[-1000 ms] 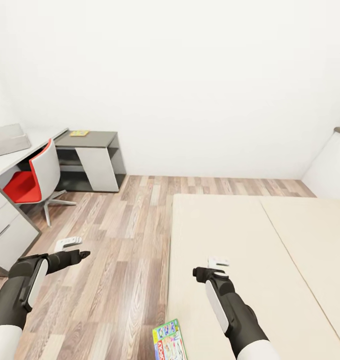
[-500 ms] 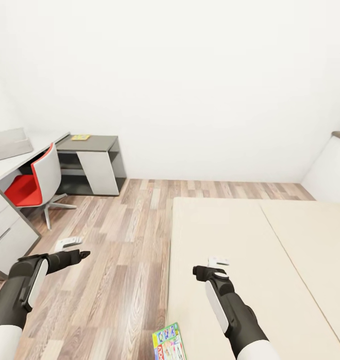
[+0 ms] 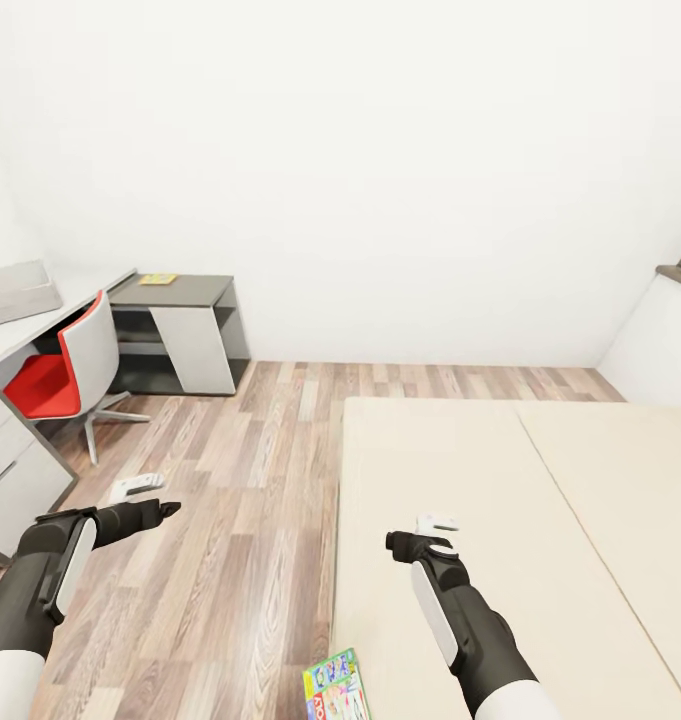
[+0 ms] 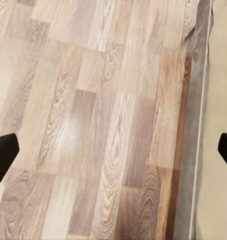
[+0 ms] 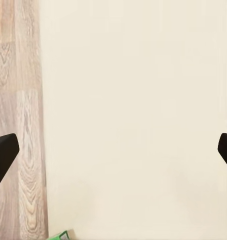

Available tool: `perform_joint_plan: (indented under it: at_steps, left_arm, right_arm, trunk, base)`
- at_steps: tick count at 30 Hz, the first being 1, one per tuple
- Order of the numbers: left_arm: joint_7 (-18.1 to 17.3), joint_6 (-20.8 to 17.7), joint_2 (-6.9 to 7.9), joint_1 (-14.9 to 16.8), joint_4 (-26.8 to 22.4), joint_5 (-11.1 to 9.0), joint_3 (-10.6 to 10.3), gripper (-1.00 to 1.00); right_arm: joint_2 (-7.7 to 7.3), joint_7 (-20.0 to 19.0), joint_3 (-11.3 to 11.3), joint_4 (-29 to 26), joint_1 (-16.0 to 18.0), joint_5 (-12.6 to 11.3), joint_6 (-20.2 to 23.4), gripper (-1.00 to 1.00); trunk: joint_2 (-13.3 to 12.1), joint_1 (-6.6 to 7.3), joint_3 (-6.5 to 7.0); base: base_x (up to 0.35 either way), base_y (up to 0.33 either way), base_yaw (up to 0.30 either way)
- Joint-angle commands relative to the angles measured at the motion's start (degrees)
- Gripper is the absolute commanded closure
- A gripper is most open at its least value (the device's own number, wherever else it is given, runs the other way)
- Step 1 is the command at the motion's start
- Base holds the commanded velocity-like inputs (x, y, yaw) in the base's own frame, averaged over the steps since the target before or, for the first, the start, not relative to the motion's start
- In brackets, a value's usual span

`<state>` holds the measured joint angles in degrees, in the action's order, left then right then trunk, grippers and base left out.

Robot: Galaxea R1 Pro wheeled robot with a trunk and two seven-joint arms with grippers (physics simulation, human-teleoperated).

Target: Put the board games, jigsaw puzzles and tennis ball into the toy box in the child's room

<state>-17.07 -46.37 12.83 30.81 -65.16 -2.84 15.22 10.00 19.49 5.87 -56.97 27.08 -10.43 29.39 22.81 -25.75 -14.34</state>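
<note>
Board game [image 3: 336, 688] sits at bed [image 3: 500, 500] edge; clumsy reach could knock it off. Left gripper [image 3: 145, 495] & right gripper [image 3: 435, 524] both apart, empty.

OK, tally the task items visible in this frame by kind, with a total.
Board games: 1, the green-white Monopoly box at the near edge of the bed.
Jigsaw puzzles: 1, a small yellow flat box on the dark-grey cabinet section, too small to be sure of.
Toy boxes: 1, the light-grey tray on the table.
Total: 3
</note>
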Motion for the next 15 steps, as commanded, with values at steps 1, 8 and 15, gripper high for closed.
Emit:
perform_joint_plan:
  at_steps: [1,8,15]
  left_arm:
    - [-0.07,-0.39,0.0,0.04,-0.05,-0.3,0.1,-1.0]
    - [-0.07,-0.39,0.0,0.04,-0.05,-0.31,0.12,-1.0]
    - [-0.07,-0.39,0.0,0.04,-0.05,-0.29,0.14,-1.0]
  right_arm:
    - [0.0,0.54,0.13,-0.06,0.04,-0.58,0.15,-1.0]
    - [0.0,0.54,0.2,-0.07,0.04,-0.56,0.14,-1.0]
    - [0.0,0.54,0.31,-0.07,0.04,-0.51,0.14,-1.0]
  trunk:
    - [0.11,-0.04,-0.06]
    - [0.11,-0.04,0.19]
    - [0.11,-0.04,0.24]
  base:
    - [0.0,0.0,-0.165]
    - [0.0,0.0,-0.111]
    - [0.0,0.0,-0.02]
